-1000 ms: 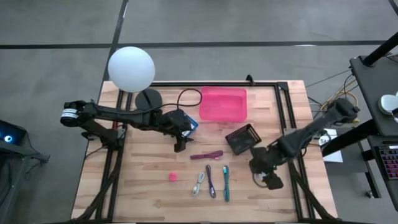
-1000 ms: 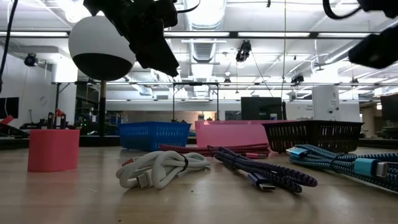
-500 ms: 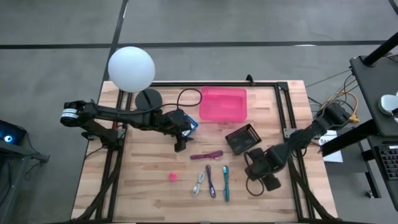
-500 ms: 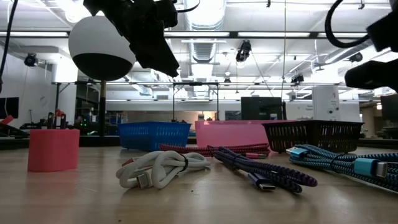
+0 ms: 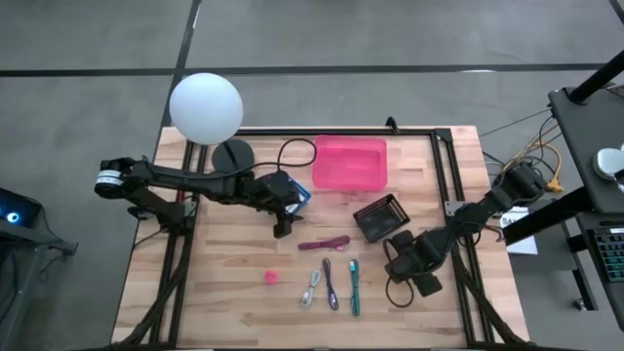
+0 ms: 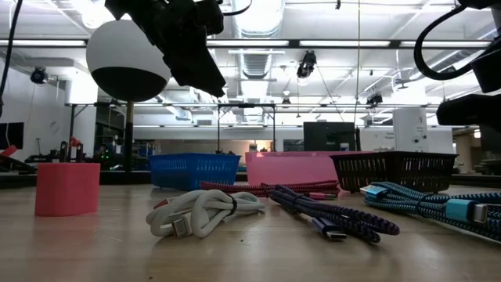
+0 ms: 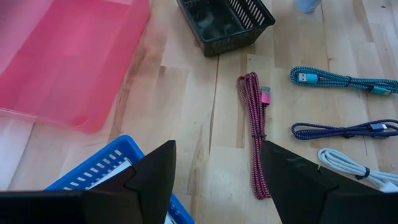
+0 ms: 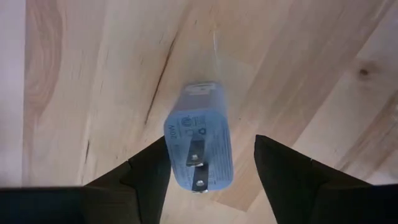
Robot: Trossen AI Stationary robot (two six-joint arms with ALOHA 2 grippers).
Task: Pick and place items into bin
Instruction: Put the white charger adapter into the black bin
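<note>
My right gripper (image 5: 413,273) points down at the table's near right, open. In the right wrist view it (image 8: 211,155) stands with one finger on each side of a light blue plug charger (image 8: 200,134) that stands on end on the wood, prongs up; I cannot tell whether a finger touches it. On the table's middle lie a maroon cable (image 5: 324,243), a white cable (image 5: 312,288), a purple cable (image 5: 331,283), a teal cable (image 5: 354,286) and a small pink piece (image 5: 271,277). My left gripper (image 5: 284,222) hangs open above the blue basket (image 7: 106,177), holding nothing.
A pink bin (image 5: 349,163) stands at the far middle, a black basket (image 5: 380,216) nearer and to its right, and a small blue basket (image 5: 298,193) beside my left gripper. A white globe lamp (image 5: 206,107) on a black base (image 5: 232,154) stands at the far left.
My right gripper has sunk toward the table over the blue charger, shifting slightly and rolling a little at the wrist. The cables and the pink piece lie as before.
</note>
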